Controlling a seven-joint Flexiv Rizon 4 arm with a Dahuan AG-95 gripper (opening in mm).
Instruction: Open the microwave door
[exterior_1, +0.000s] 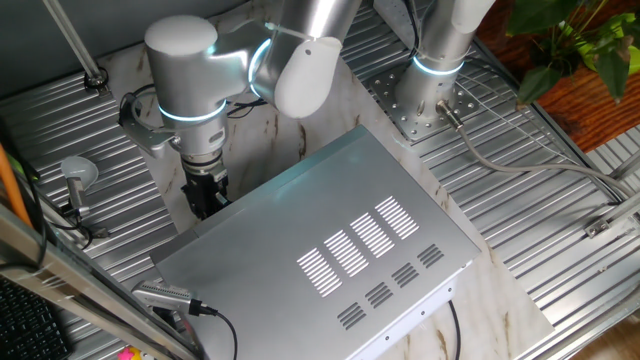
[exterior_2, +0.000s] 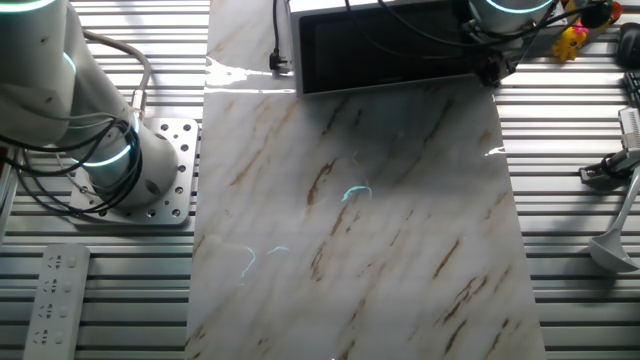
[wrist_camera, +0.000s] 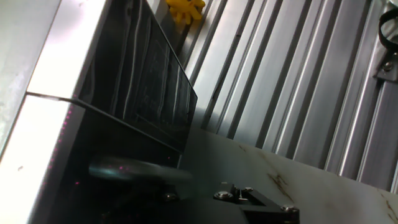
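The microwave (exterior_1: 340, 240) is a large silver-grey box with vent slots in its top, standing on the marble board. Its black glassy door (exterior_2: 390, 45) shows along the top edge of the other fixed view and looks flush with the box front. My gripper (exterior_1: 205, 192) hangs at the microwave's front corner, right by the door's end (exterior_2: 490, 68). In the hand view the dark door face (wrist_camera: 155, 81) fills the left, very close. The fingers are lost in dark blur there, so their state does not show.
A yellow toy (exterior_2: 572, 40) lies behind the microwave corner. A cable (exterior_2: 280, 50) plugs in at the box's other side. A second arm's base (exterior_2: 110, 170), a remote (exterior_2: 55, 300) and a ladle (exterior_2: 612, 245) sit on the ribbed table.
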